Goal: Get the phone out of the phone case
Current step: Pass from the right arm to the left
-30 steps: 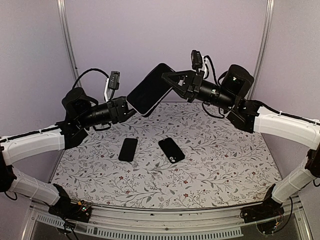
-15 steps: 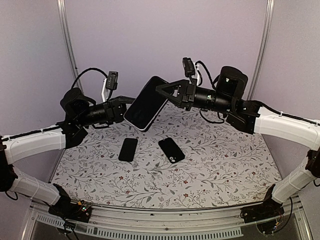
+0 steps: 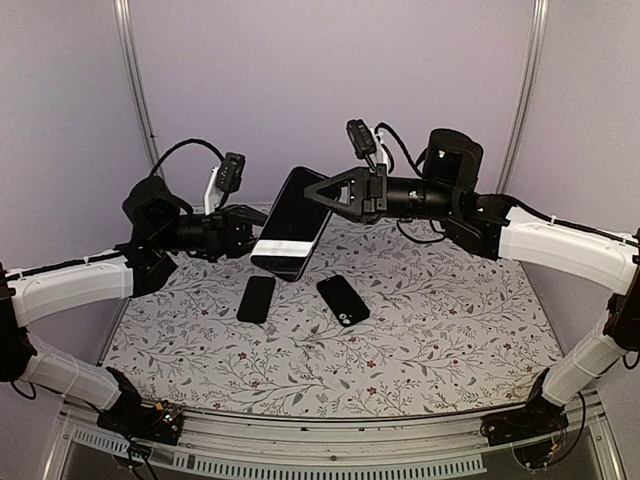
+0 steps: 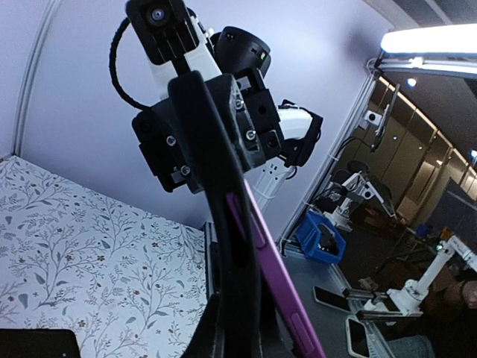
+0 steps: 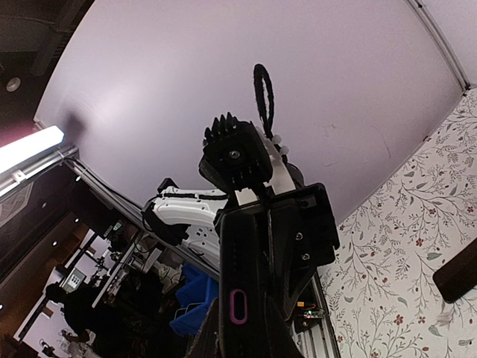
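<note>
A large phone (image 3: pixel 290 222) in a black phone case hangs tilted in mid-air above the back of the table, dark screen toward the camera. My right gripper (image 3: pixel 318 193) is shut on its upper right edge. At its lower left edge my left gripper (image 3: pixel 256 217) is shut as well. The left wrist view shows the purple phone edge (image 4: pixel 270 262) beside the black phone case (image 4: pixel 216 186), running up from my left gripper (image 4: pixel 237 328). From the right wrist, the phone case's end (image 5: pixel 240 261) with a purple-rimmed port sits between my right gripper's (image 5: pixel 244 332) fingers.
Two flat black items lie on the floral table: a plain slab (image 3: pixel 256 298) and one with camera holes (image 3: pixel 343 299). Purple walls and metal posts (image 3: pixel 136 90) close the back. A blue bin (image 4: pixel 320 237) stands beyond the table's edge.
The right arm has carried the phone leftward and lower. The left gripper, open a second ago, has closed on the phone's lower left edge.
</note>
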Tool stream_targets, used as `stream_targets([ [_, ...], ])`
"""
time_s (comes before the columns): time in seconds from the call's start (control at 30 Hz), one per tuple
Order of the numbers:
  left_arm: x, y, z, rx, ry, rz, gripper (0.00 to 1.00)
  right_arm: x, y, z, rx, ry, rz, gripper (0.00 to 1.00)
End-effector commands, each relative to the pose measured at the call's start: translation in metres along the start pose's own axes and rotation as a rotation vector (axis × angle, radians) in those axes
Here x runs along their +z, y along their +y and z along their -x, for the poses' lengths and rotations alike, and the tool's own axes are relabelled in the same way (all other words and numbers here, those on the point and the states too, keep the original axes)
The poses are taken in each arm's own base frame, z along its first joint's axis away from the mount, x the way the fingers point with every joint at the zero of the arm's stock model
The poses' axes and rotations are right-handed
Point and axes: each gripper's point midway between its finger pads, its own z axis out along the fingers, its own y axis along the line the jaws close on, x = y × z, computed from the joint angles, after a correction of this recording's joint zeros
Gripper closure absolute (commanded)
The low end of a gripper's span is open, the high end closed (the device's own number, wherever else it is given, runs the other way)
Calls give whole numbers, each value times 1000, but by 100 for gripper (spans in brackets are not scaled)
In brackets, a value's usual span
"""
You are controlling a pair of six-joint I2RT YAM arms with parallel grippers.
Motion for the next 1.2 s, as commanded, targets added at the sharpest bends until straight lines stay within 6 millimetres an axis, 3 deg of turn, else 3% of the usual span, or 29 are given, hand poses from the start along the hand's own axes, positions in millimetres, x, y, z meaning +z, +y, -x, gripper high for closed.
stream_targets([
  [0.0, -3, 17, 1, -58, -12, 39, 100, 3, 13, -26, 15, 144, 84, 100],
  [0.17, -7, 37, -6, -188, -39, 137, 100, -7, -31, -9, 70, 50, -87, 100],
  [0.2, -8, 41, -9, -224, -46, 154, 100, -9, -38, -6, 78, 37, -108, 96],
  [0.33, -10, 56, -20, -363, -61, 194, 100, -6, -54, -1, 105, 24, -140, 58],
  [0.57, -15, 66, -29, -430, -95, 225, 100, -1, -77, 1, 122, 21, -193, 30],
  [0.73, -20, 74, -29, -494, -147, 249, 100, -23, -112, 7, 83, -23, -444, 2],
  [0.9, -24, 89, -28, -531, -196, 308, 100, -46, -124, 10, 31, -37, -586, 1],
  [1.07, -40, 128, -35, -599, -275, 515, 100, -49, -108, -5, -25, 2, -576, 1],
  [1.17, -52, 150, -44, -660, -307, 649, 100, -46, -102, -17, -215, 54, -661, 1],
])
